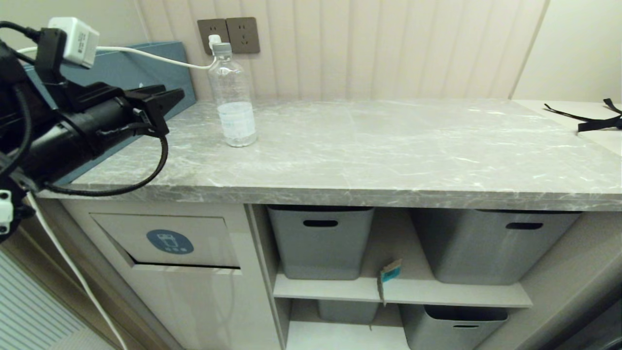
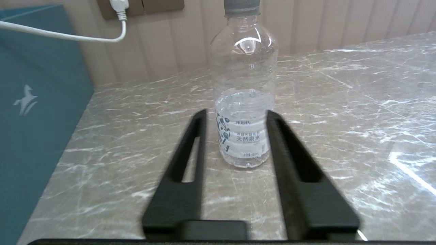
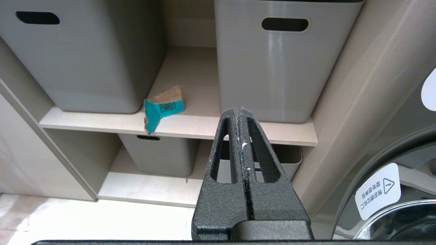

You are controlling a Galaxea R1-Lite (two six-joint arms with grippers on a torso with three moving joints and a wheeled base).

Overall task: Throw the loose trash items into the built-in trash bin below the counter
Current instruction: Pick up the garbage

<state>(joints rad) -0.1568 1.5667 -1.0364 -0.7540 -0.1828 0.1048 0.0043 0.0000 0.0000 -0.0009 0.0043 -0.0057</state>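
Bottle point(image 1: 232, 97) upright on the counter point(image 1: 388, 146), far-left part of the slab, near the wall sockets point(image 1: 228, 35); clear plastic, white label, pale cap. Left gripper point(image 1: 167, 104) held level above the counter's left end, pointing at the bottle, fingers parted; in the left wrist view the fingers point(image 2: 190, 153) frame the bottle's lower half but stand short of it, no contact. Teal box point(image 1: 121, 68) stands just left of the gripper, against the wall. Trash bin flap point(image 1: 165, 240) with round blue sticker sits below the counter's left end, tilted slightly ajar. Teal paper scrap point(image 3: 163, 107) lies on the shelf edge between two grey tubs point(image 3: 279, 58). Right gripper point(image 3: 240, 114) hangs low before those shelves, fingers pressed together, holding nothing. Black straps at far right.
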